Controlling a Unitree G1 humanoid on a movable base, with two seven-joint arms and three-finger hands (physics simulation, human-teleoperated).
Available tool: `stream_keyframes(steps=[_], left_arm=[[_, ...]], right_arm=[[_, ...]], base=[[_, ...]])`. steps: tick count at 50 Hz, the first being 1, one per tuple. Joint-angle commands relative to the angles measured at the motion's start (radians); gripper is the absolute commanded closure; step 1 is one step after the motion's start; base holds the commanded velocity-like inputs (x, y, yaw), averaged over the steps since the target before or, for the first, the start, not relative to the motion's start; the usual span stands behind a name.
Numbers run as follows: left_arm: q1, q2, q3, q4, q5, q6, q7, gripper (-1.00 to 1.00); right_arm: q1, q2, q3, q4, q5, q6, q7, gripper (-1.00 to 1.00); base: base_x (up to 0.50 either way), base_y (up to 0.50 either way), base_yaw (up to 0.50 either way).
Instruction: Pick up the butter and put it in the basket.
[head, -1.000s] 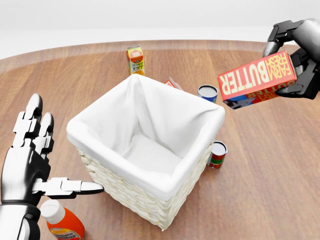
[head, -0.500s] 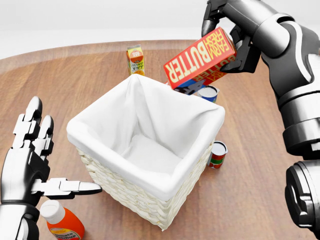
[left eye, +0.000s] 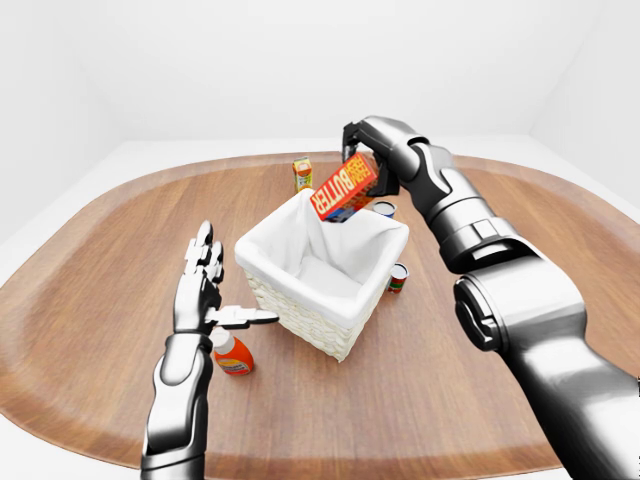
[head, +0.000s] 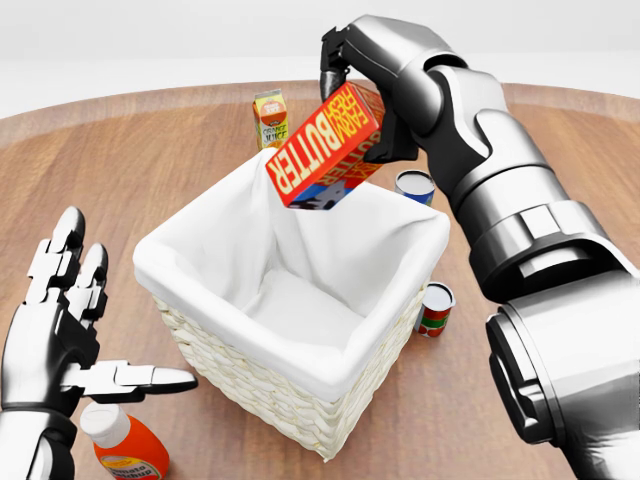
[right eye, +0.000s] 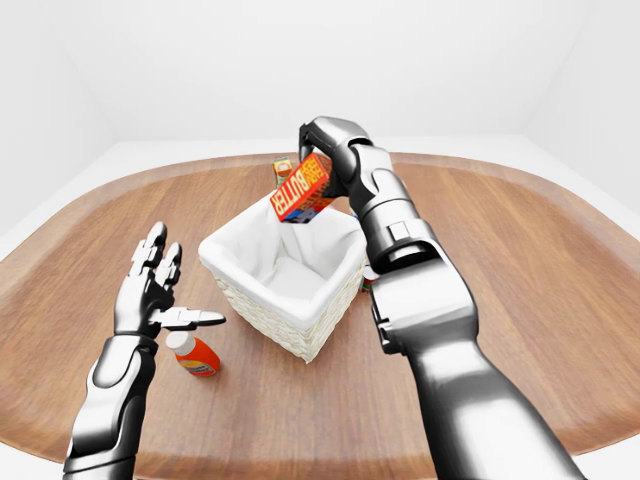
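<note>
The butter (head: 325, 147) is a red box lettered FARM FRESH BUTTER, tilted in the air above the top edge of the basket (head: 250, 385). My right hand (head: 358, 100) is shut on it from above and behind. The basket is white wicker with a white cloth lining (head: 300, 300) and nothing inside it. My left hand (head: 75, 340) is open with spread fingers, to the left of the basket, touching nothing. In the left-eye view the butter (left eye: 343, 186) hangs over the basket's far rim.
An orange juice carton (head: 271, 120) stands at the top of the head view. Two cans (head: 415, 186) (head: 435, 308) sit to the right of the basket. A tomato sauce bottle (head: 125, 442) lies at the bottom left, under my left hand.
My right hand has carried the butter leftward from the right side to above the basket's top edge. The left hand has dropped slightly.
</note>
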Motion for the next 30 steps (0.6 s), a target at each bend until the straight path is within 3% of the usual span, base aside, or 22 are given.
stream_keyframes(steps=[1, 8, 11, 17, 30], left_arm=[[-0.009, 0.010, 0.015, 0.048, -0.030, 0.000, -0.018, -1.00], [-0.006, 0.014, 0.023, 0.085, -0.057, -0.031, -0.039, -1.00], [-0.011, 0.021, 0.031, 0.125, -0.068, -0.054, -0.052, -1.00], [-0.019, 0.034, 0.040, 0.168, -0.081, -0.075, -0.065, -1.00], [-0.010, 0.032, 0.036, 0.168, -0.077, -0.086, -0.068, -1.00]], right_arm=[[-0.030, 0.066, -0.025, 0.041, -0.061, 0.000, -0.116, 1.00], [-0.005, 0.102, -0.013, 0.055, -0.116, 0.000, -0.165, 1.00], [-0.003, 0.120, -0.014, 0.063, -0.133, 0.000, -0.185, 1.00], [-0.006, 0.157, 0.004, 0.072, -0.200, 0.000, -0.268, 1.00], [0.003, 0.192, 0.010, 0.083, -0.308, 0.000, -0.342, 1.00]], base=[[0.00, 0.00, 0.00], [0.00, 0.00, 0.00], [0.00, 0.00, 0.00], [0.00, 0.00, 0.00], [0.00, 0.00, 0.00]])
